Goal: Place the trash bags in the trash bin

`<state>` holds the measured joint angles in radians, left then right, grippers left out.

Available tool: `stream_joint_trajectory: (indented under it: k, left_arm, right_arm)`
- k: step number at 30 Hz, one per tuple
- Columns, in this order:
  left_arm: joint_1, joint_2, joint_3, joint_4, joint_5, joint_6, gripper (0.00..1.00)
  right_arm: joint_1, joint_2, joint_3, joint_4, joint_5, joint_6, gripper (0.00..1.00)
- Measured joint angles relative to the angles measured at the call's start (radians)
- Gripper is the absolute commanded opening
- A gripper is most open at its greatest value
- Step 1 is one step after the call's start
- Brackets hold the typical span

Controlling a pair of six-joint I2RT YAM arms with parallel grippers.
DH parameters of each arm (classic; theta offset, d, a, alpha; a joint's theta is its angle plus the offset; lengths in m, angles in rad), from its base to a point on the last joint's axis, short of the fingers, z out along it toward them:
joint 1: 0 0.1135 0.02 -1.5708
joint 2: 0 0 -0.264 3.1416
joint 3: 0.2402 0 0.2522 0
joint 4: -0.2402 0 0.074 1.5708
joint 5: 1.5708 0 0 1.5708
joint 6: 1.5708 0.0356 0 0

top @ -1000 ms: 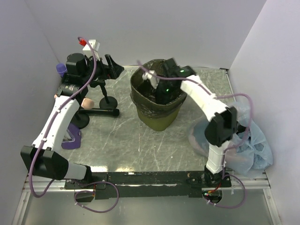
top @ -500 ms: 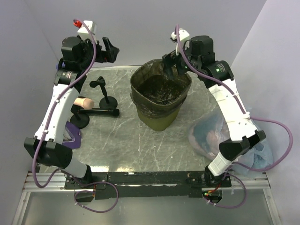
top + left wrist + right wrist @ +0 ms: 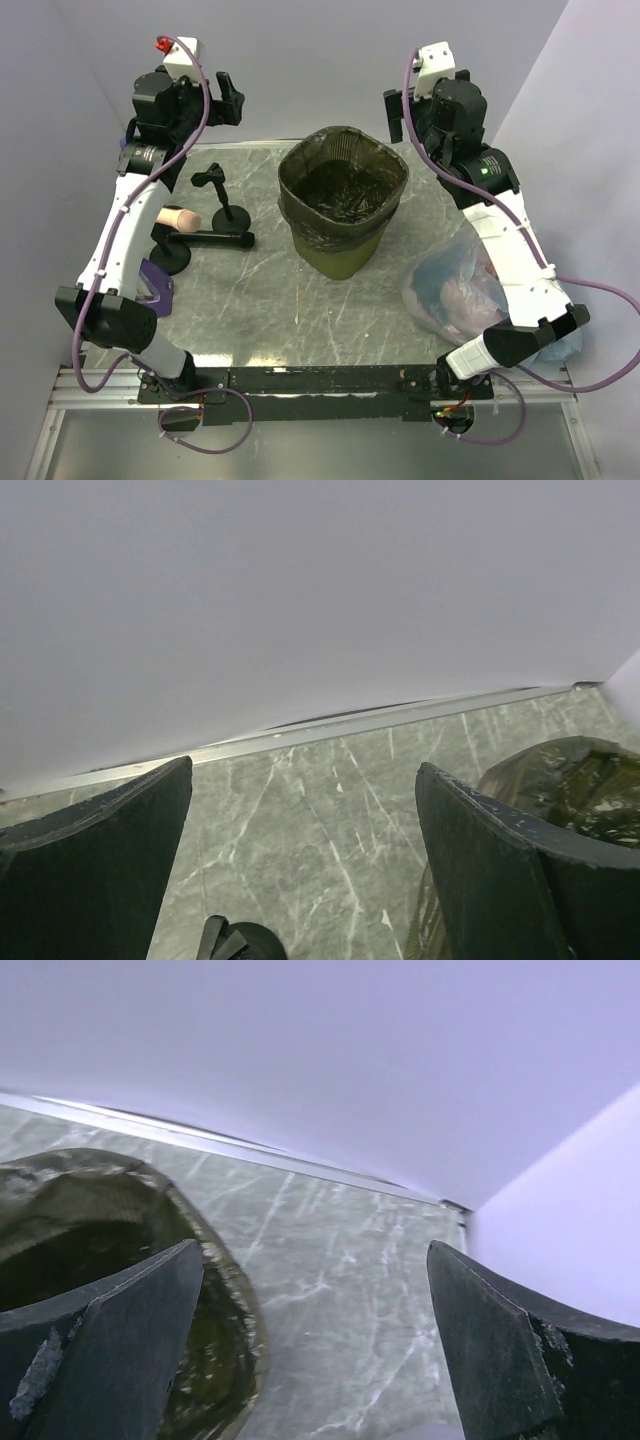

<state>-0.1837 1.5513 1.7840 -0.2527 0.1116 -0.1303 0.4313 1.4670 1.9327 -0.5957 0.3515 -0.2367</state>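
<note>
Right hand [image 3: 400, 115] was down inside the trash bin [image 3: 338, 258] a second ago, nearly clenched. Now it hangs high beyond the bin's far right rim, released and empty; its wrist view shows spread fingers [image 3: 110, 1330] with only part of the bin, desk [image 3: 250, 300] and wall between them. Left hand [image 3: 228, 97] has also risen, staying at the far left, likewise released and holding nothing.

What it left behind is the trash bag [image 3: 345, 195]: it sits in the bin as a dark crinkled liner, its edge folded out over the rim. Judged from this, the bag is delivered and the task looks essentially finished, though the fit at the near rim could still want tidying.

Around it, a clear bluish bag [image 3: 455, 290] lies on the right of the desk against the right arm. A black stand [image 3: 218, 212] and a pinkish cylinder [image 3: 180, 217] occupy the left side, between the left arm and the bin. Nothing hangs over the bin's mouth.
</note>
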Motion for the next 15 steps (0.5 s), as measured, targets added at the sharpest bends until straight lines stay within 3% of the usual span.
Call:
stream_joint_trajectory:
  k: [15]
  left_arm:
    - [0.000, 0.004, -0.007, 0.002, -0.039, 0.015, 0.97]
  right_arm:
    - [0.000, 0.011, -0.026, 0.053, 0.086, -0.055, 1.00]
